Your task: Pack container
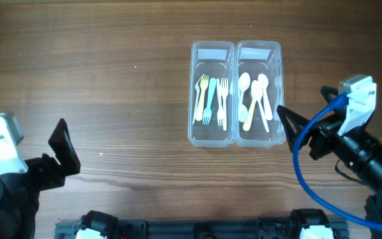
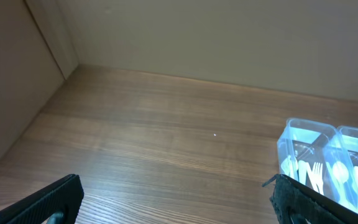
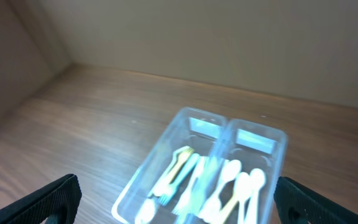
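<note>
**Cutlery sorted in containers, both claws released and empty**

Two clear containers [image 1: 235, 66] are seen side by side, touching along their long walls, on a wooden table [image 1: 111, 86]. Forks [image 1: 211, 98] are laid lengthwise in one half and spoons [image 1: 255, 99] in the other. They are judged to be grouped by type so each kind packs flat.

The right gripper [image 3: 178, 186] is held just beside the spoon side of the containers, with its jaws spread wide and nothing between them. It is aimed at the containers, probably staged for a next reach. The left gripper [image 2: 176, 193] is parked well apart from the containers, on the fork side. It is also released and empty, and is likely kept back to leave room.

No loose cutlery is seen on the table around the containers, so packing is judged near done or done. No lid is visible.

The table is a brown wood grain, flat and matte. A plain beige wall [image 2: 229, 37] is seen beyond the containers, with a side panel at the table edge.
</note>
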